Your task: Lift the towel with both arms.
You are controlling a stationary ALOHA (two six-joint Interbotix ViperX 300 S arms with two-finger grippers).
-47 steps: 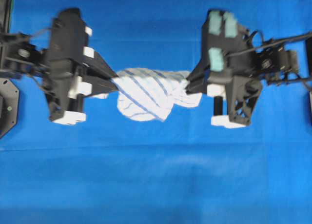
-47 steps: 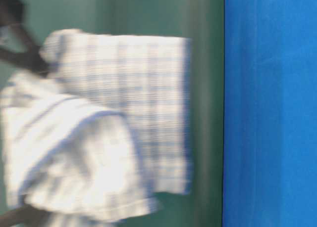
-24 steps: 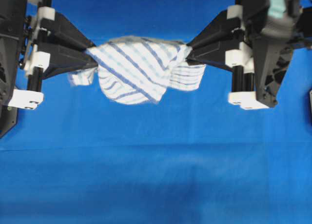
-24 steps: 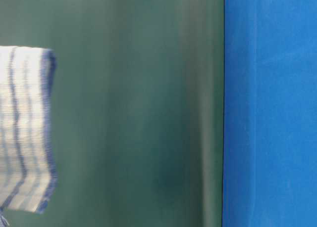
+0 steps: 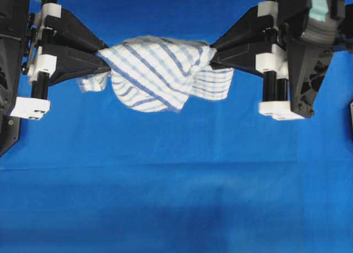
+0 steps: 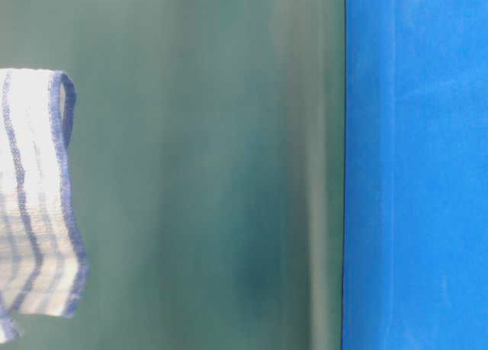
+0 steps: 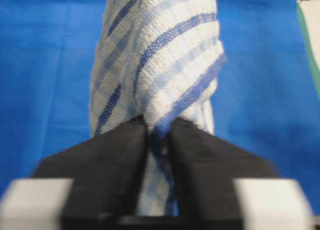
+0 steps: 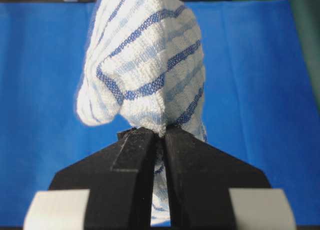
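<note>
At nine o'clock in the overhead view, the left gripper [image 5: 105, 59] is seen with its tapered fingers [image 7: 107, 162] pinched on a bunched end of the towel [image 5: 160, 71]. In the left wrist view cloth is wedged in a narrow gap between the two fingers, so the hold is judged present though possibly light. A short tail of cloth is left hanging just below the tips, at about seven o'clock from them.

At the centre, the towel is found suspended between the two arms, clear of the blue tablecloth [image 5: 176, 198]. It is not stretched flat: the middle is folded over and sags towards six o'clock, which is judged to follow from the two held points standing closer together than the cloth is long. In the table-level view only a hanging striped edge of the cloth is caught, at nine o'clock in the frame.

At three o'clock, the right gripper [image 5: 212, 49] is seen closed on the opposite gathered end, the fingers [image 8: 190, 165] nearly meeting around a thin pinch of fabric. Opposed holds at matching height are judged to be the reason the load hangs level. The lift is assessed as essentially achieved.
</note>
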